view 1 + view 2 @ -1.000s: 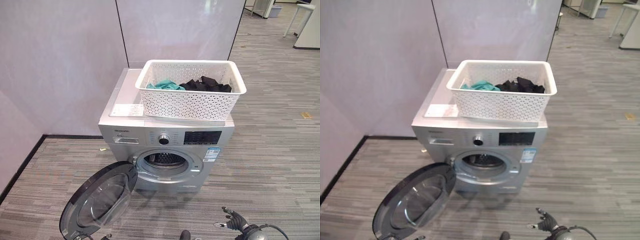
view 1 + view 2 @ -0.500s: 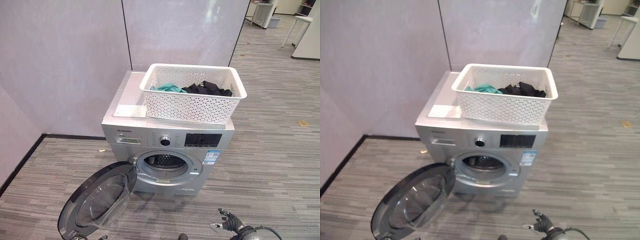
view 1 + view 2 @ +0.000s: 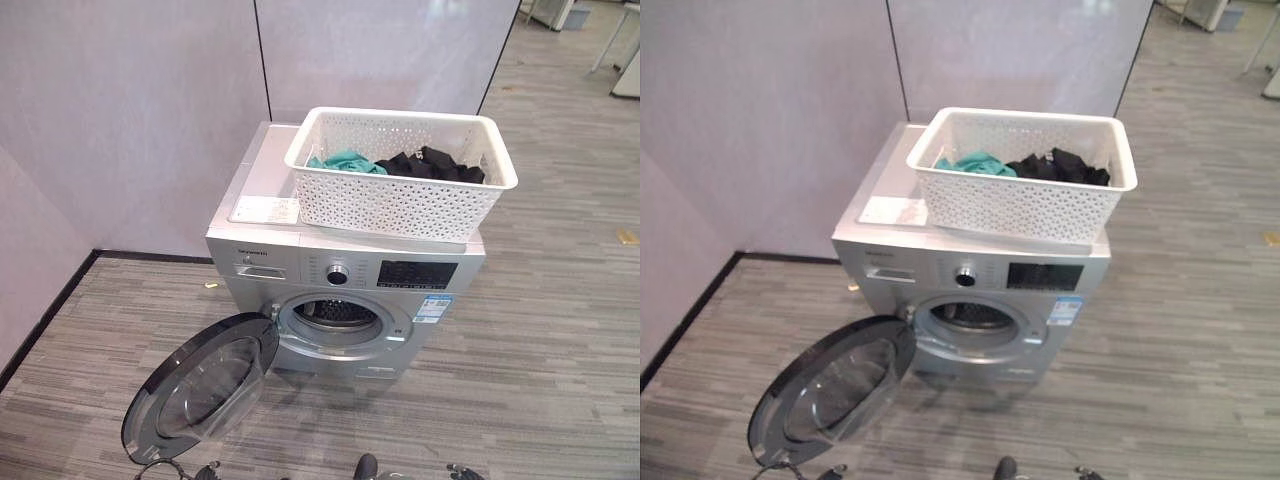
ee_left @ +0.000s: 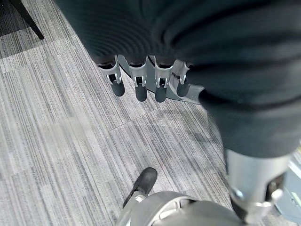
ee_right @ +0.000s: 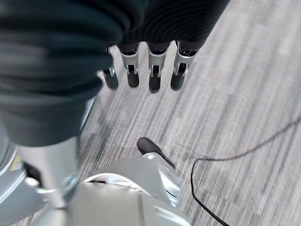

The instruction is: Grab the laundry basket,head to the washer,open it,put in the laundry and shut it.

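In the left eye view the laundry basket (image 3: 402, 172) sits on top of the washer (image 3: 345, 270), upper centre of the frame, its long axis running left to right, teal and black laundry (image 3: 400, 163) inside. The washer door (image 3: 203, 385) hangs open at lower left, the drum opening (image 3: 337, 315) bare beside it.

The right eye view shows the same layout.

In the left wrist view the left hand (image 4: 141, 80) hangs with fingers straight, holding nothing, over the floor (image 4: 56, 141).

In the right wrist view the right hand (image 5: 150, 70) is likewise relaxed and empty. The basket lies up and ahead of both; neither hand looks clearly nearer.
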Motion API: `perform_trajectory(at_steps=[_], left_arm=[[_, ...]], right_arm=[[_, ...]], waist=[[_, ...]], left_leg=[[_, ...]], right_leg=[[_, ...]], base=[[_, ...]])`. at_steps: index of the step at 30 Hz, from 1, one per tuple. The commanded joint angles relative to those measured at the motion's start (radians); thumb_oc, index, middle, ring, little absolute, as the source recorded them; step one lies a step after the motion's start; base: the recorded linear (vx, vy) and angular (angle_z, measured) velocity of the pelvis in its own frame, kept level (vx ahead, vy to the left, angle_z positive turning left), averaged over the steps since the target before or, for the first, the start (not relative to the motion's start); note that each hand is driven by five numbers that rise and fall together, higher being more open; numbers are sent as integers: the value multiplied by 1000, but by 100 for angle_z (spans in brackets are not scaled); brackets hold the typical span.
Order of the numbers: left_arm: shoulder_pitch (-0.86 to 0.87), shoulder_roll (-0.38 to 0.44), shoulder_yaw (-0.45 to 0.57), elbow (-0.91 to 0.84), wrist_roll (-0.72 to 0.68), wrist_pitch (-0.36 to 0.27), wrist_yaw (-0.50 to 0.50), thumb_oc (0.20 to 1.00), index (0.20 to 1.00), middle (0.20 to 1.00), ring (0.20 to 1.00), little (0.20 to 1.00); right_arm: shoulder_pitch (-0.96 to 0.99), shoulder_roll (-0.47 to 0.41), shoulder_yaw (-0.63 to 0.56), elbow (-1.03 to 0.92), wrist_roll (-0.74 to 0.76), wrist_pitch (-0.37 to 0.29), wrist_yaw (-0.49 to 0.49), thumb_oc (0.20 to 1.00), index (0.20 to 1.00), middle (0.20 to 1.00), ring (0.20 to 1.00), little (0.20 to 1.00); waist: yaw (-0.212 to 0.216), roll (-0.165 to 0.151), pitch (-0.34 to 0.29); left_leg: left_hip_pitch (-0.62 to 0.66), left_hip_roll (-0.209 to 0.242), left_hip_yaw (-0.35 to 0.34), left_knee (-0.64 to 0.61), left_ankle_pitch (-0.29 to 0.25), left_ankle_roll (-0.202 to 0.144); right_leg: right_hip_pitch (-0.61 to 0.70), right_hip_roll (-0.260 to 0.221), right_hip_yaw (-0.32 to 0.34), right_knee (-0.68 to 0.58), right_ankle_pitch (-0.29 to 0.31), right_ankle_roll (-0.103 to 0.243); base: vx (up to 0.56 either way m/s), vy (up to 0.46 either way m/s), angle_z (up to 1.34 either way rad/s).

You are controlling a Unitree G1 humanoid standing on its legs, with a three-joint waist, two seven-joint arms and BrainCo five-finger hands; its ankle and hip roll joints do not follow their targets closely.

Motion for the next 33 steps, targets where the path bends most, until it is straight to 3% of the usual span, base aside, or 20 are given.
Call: perform_trajectory(at_steps=[1,11,14,18,19,20,21,22,23,25,26,33], left_arm=[[-36,-31,-4,16,5,-1,-20,1000,1000,1000,1000,1000],[-33,-7,-5,20,23,4,-28,1000,1000,1000,1000,1000],[-25,18,3,10,34,4,-26,1000,1000,1000,1000,1000],[-16,39,25,0,25,8,-23,1000,1000,1000,1000,1000],[-16,39,25,0,25,8,-23,1000,1000,1000,1000,1000],[-14,45,32,-2,20,7,-23,1000,1000,1000,1000,1000],[-17,49,41,-2,15,6,-21,1000,1000,1000,1000,1000],[-16,53,51,1,11,5,-18,1000,1000,1000,1000,1000],[-15,55,60,4,7,3,-16,1000,1000,1000,1000,1000],[-16,63,77,2,5,1,-10,1000,1000,1000,1000,1000],[-16,65,74,0,14,-2,-11,1000,1000,1000,1000,1000],[-2,69,63,5,36,-5,-14,1000,1000,1000,1000,1000]], right_arm=[[-32,47,21,70,-6,1,6,1000,1000,1000,1000,1000],[-51,49,45,14,-16,-4,6,1000,1000,1000,1000,1000],[-64,26,52,-77,-11,-9,3,1000,1000,1000,1000,1000],[-48,1,30,-174,15,-16,1,1000,1000,1000,1000,1000],[-48,1,30,-174,15,-16,1,1000,1000,1000,1000,1000],[-34,-11,28,-220,19,-20,4,1000,1000,1000,1000,1000],[-29,-16,24,-241,23,-20,6,1000,1000,1000,1000,1000],[-25,-21,19,-256,22,-22,7,1000,1000,1000,1000,1000],[-21,-26,16,-275,19,-24,6,1000,1000,1000,1000,1000],[-4,-36,13,-332,5,-22,8,1000,1000,1000,1000,1000],[5,-48,20,-362,-8,-21,13,1000,1000,1000,1000,1000],[36,-75,19,-409,-28,-22,25,1000,1000,1000,1000,1000]], waist=[[-8,-43,13],[4,-61,32],[11,-68,71],[-5,-52,102],[-5,-52,102],[-20,-52,105],[-25,-54,108],[-23,-56,104],[-27,-61,106],[-38,-73,109],[-45,-76,111],[-50,-87,76]], left_leg=[[-27,-35,-33,-3,63,-27],[-39,-56,-32,71,-1,6],[-39,-71,-40,118,-48,43],[-1,-76,-39,128,-52,60],[0,-76,-39,128,-52,60],[7,-82,-56,142,-41,50],[14,-84,-59,140,-35,40],[28,-84,-63,133,-50,27],[33,-80,-53,127,-41,20],[46,-76,-75,144,-57,4],[54,-74,-85,154,-62,3],[66,-36,-105,146,-49,-29]], right_leg=[[160,-35,80,-220,102,118],[139,-69,104,-132,88,127],[91,-108,126,5,90,135],[24,-131,117,193,132,136],[24,-132,117,193,131,136],[6,-91,148,149,122,129],[-5,-83,149,103,121,126],[-8,-98,136,52,124,143],[-19,-114,109,-29,175,148],[-65,-148,147,-101,251,180],[-68,-146,167,-108,259,184],[-10,-84,150,-142,234,162]], base=[[48,95,3],[51,113,1],[45,194,-11],[67,164,-5],[103,23,0],[102,-9,3],[195,-31,3],[138,-90,22],[166,-135,19],[207,-171,7],[240,-133,17],[119,-143,28]])
